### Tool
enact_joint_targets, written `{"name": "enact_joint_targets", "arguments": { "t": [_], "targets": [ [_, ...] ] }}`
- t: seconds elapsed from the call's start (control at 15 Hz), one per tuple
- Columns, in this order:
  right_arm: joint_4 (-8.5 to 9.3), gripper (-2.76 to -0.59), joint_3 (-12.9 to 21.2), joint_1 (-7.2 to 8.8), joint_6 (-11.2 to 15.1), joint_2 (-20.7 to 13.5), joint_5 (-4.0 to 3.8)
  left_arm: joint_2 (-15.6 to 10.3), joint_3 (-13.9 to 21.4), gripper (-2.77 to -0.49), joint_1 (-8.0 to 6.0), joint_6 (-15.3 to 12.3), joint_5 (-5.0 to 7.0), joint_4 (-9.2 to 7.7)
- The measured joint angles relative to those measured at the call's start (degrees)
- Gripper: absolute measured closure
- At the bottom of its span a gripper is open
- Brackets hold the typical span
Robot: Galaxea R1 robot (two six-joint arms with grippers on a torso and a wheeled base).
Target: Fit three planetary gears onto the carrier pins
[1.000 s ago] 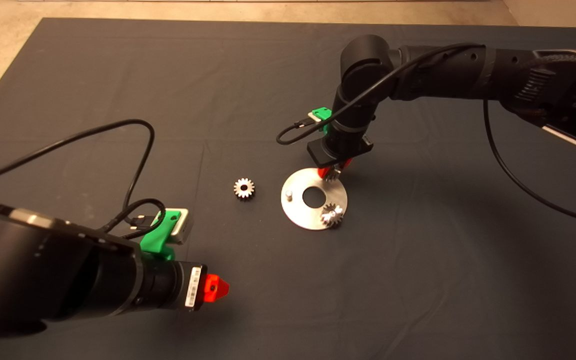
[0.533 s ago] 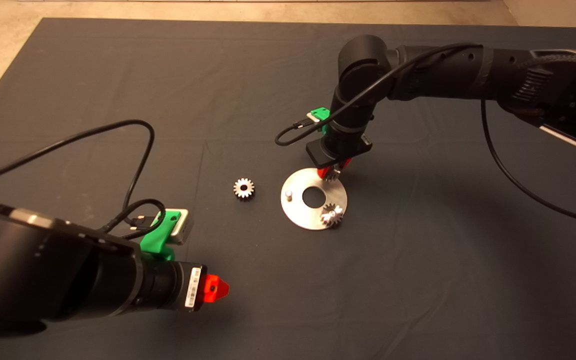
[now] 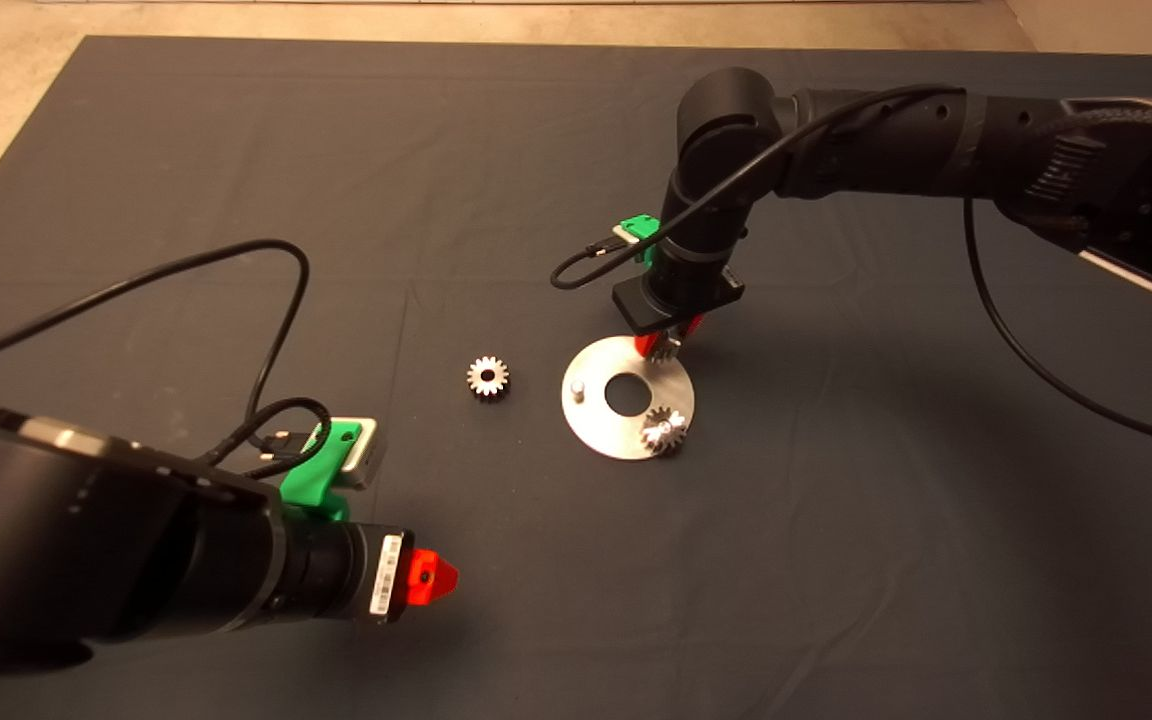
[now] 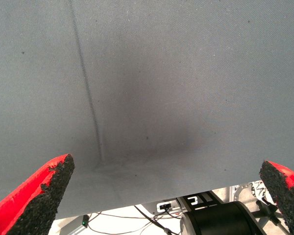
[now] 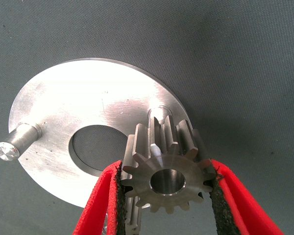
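Over the disc (image 3: pixel 601 425), right gripper (image 3: pixel 663 345) fingers pinch a gear (image 5: pixel 167 179); left gripper's (image 3: pixel 433 577) gape wide.

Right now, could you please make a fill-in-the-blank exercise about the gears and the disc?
1. The right end effector is shut on a ____.
2. On the disc, ____ gear already sits on a pin.
3. The loose gear lies on the ____, apart from the disc.
4. The left end effector is open and holds ____.

Missing words: gear; one; mat; nothing

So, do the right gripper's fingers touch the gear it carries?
Touching. The right wrist view shows both pads of the right gripper pressed against the teeth of the gear.
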Motion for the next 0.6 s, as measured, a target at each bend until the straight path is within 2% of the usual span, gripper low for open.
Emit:
{"name": "enact_joint_targets", "arguments": {
  "t": [0.2, 0.33, 0.6],
  "targets": [
    [0.16, -0.92, -0.2, 0.02, -0.2, 0.0, 0.20, 0.0, 0.0, -2.76, 0.00, 0.0, -0.02, 0.01],
    [0.16, -0.92, -0.3, 0.02, -0.2, 0.0, 0.67, 0.0, 0.0, -2.76, 0.00, 0.0, -0.02, 0.00],
    [0.16, -0.92, -0.5, 0.05, -0.2, 0.5, 0.67, 0.0, 0.0, -2.76, 0.00, 0.0, -0.01, 0.00]
  ]
}}
